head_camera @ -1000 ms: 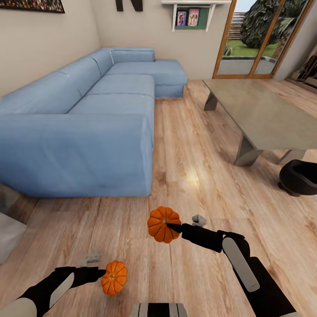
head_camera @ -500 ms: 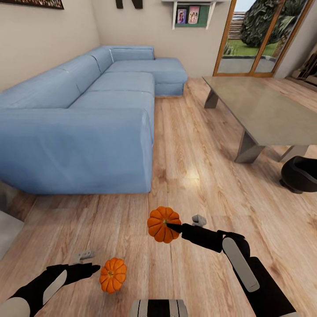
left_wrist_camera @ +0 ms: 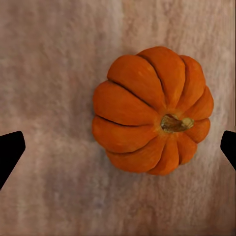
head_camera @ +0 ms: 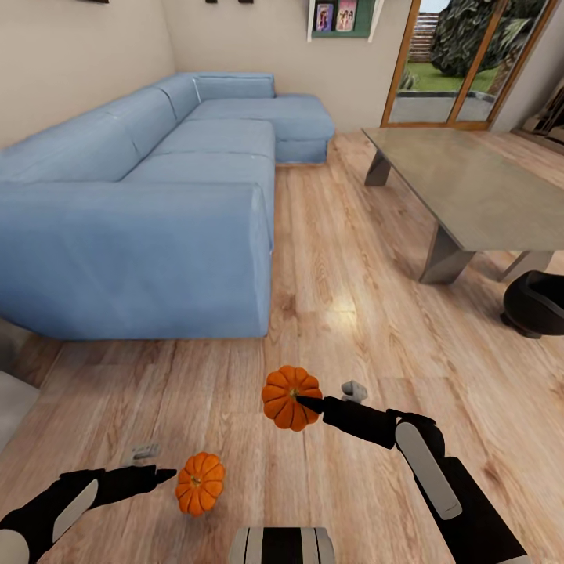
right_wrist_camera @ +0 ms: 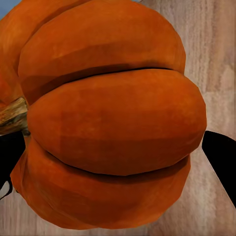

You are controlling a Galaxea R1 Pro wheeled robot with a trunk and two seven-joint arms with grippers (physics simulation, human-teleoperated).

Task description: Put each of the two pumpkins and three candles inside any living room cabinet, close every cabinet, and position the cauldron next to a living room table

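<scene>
One orange pumpkin [head_camera: 291,398] hangs above the wooden floor with my right gripper [head_camera: 302,402] shut on it; in the right wrist view this pumpkin [right_wrist_camera: 113,123] bulges between the black fingers [right_wrist_camera: 222,160]. A second pumpkin [head_camera: 200,483] lies on the floor just right of my left gripper [head_camera: 163,473]. That gripper is open, and its black fingertips [left_wrist_camera: 11,150] stand either side of this pumpkin [left_wrist_camera: 150,110] in the left wrist view. The black cauldron [head_camera: 536,301] sits on the floor by the near corner of the grey table [head_camera: 470,188]. The candles and the cabinet are out of view.
A long blue corner sofa [head_camera: 157,211] runs along the left wall. Glass doors [head_camera: 446,63] stand at the back right. Open wooden floor [head_camera: 345,258] lies between sofa and table. A grey object [head_camera: 12,399] sits at the left edge.
My left gripper has drawn back to the left, away from the floor pumpkin. The head view has shifted slightly. The right arm with its pumpkin has not moved.
</scene>
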